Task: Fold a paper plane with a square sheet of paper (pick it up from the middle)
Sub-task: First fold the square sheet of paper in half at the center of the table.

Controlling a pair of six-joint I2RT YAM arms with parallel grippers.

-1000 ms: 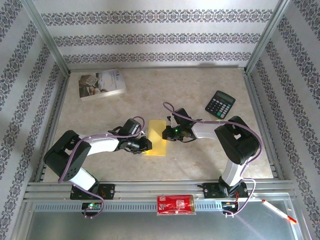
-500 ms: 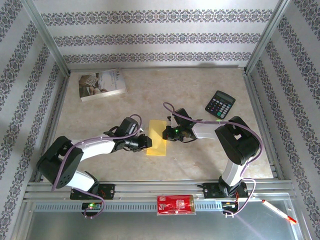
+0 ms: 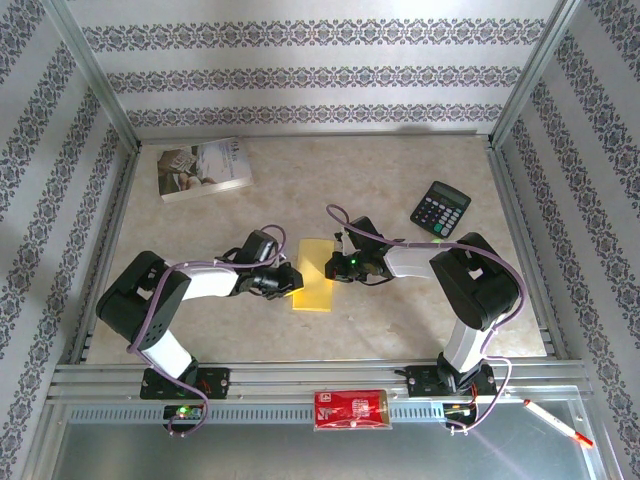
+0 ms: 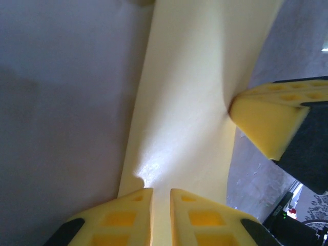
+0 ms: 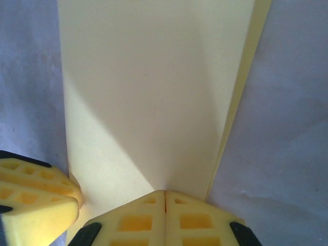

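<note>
The folded square sheet of paper (image 3: 316, 276) lay flat between the grippers. The left gripper (image 4: 161, 193) touched one long edge, jaws a slit apart. The right gripper (image 5: 165, 195) pressed the other, jaws together.

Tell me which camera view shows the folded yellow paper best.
Top external: the folded yellow paper shows its full rectangular outline there. The wrist views crop it: left wrist catches a dented strip, right wrist a flat panel with a layered edge.
</note>
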